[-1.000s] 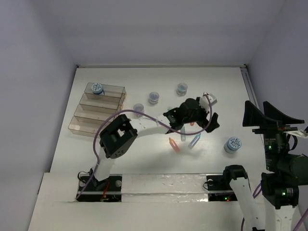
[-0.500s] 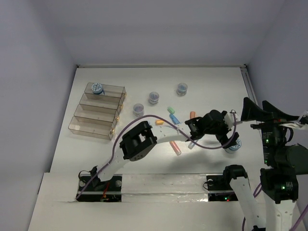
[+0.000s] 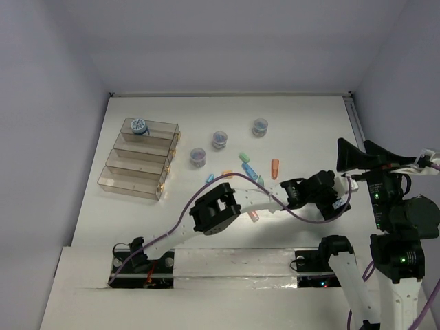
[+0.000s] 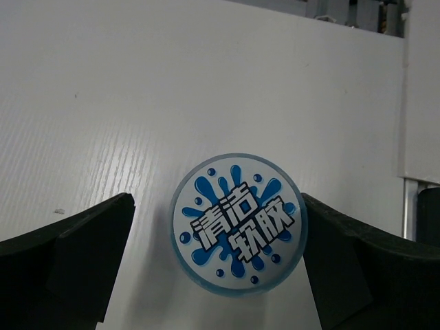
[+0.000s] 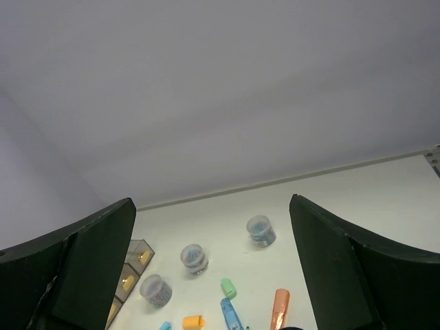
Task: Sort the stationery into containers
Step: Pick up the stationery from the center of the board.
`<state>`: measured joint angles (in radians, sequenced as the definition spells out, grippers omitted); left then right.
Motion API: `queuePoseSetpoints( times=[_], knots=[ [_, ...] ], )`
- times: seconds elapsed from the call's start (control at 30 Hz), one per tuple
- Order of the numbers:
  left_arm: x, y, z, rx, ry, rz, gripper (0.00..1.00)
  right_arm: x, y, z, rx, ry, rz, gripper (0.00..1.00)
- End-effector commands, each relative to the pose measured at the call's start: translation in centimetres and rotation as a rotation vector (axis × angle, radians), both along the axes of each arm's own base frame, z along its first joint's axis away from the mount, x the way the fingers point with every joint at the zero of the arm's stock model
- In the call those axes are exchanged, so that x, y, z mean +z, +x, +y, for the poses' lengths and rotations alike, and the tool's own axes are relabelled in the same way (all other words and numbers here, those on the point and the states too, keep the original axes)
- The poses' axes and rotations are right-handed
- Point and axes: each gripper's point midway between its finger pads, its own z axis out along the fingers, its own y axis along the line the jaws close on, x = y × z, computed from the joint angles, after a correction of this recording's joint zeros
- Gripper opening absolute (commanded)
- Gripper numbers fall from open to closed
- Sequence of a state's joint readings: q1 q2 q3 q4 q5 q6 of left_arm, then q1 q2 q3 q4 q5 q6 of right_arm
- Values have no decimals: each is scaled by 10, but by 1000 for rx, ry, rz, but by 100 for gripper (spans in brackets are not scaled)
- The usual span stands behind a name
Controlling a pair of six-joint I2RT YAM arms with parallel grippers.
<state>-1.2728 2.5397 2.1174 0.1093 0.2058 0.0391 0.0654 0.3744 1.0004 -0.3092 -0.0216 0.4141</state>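
The table (image 4: 124, 89) is matt white board with fine ribbing. The jar (image 4: 237, 227) has a glossy printed lid. The containers (image 3: 130, 180) are clear, brown-tinted plastic.

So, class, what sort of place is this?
Probably a robot lab test cell: a white table boxed by blank walls, two arms bolted at its edge, pens and trays set out.

I work in a lab booth. Bare grey walls (image 3: 227, 48) enclose my white table (image 3: 309, 117), nine through three o'clock.
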Motion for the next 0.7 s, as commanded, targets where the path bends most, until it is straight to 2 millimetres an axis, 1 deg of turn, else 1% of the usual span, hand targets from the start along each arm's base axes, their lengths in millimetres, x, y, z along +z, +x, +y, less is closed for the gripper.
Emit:
queuePoseSetpoints(
  times=[0.0, 0.03, 0.13, 0.17, 0.2, 0.23, 0.27, 0.3, 0.33, 0.37, 0.4, 0.43, 0.47, 0.5, 0.53, 0.57, 0.6, 0.63, 0.67],
  knots=[
    [15, 9, -10, 44, -29, -56, 99, 7, -5, 4, 19, -29, -29, 100],
    [14, 10, -11, 50, -32, -56, 98, 5, -5, 4, 22, -31, -27, 100],
    [18, 8, -15, 40, -54, -50, 86, 4, -4, 6, 31, -33, -24, 100],
    [18, 8, -14, 41, -54, -49, 71, 3, -3, 7, 34, -34, -21, 100],
    [25, 8, -14, 41, -68, -49, 65, 2, -3, 7, 37, -30, -19, 100],
    [33, 8, -15, 41, -93, -51, 60, 2, -3, 8, 41, -32, -20, 100],
    [25, 5, -10, 40, -83, -42, 53, 0, -1, 9, 45, -30, -16, 100],
    [47, 5, -8, 43, -120, -47, 50, 0, -1, 10, 53, -26, -18, 100],
    [57, 4, -8, 44, -153, -53, 47, -1, 0, 12, 64, -27, -15, 100],
    [53, 4, -2, 51, -144, -53, 42, -4, 1, 13, 71, -26, -7, 100],
    [80, 4, 1, 57, -184, -68, 41, -5, 2, 14, 78, -24, -4, 100],
    [91, 7, 5, 76, -203, -84, 40, -6, 3, 17, 92, -25, 3, 100],
    [93, 8, 11, 80, -197, -99, 40, -7, 4, 18, 101, -25, 6, 100],
    [124, 14, 20, 98, -238, -120, 40, -7, 4, 20, 111, -23, 8, 100],
    [136, 21, 26, 120, -258, -134, 40, -8, 3, 24, 130, -28, 8, 100],
    [134, 36, 39, 148, -246, -137, 39, -7, 3, 25, 140, -28, 7, 100],
    [164, 44, 51, 171, -291, -141, 39, -7, 2, 27, 150, -26, 6, 100],
    [173, 55, 61, 195, -305, -140, 38, -8, 2, 28, 158, -23, 7, 100],
    [186, 80, 84, 243, -325, -124, 37, -12, 2, 34, 190, -19, 11, 100]
  ],
)
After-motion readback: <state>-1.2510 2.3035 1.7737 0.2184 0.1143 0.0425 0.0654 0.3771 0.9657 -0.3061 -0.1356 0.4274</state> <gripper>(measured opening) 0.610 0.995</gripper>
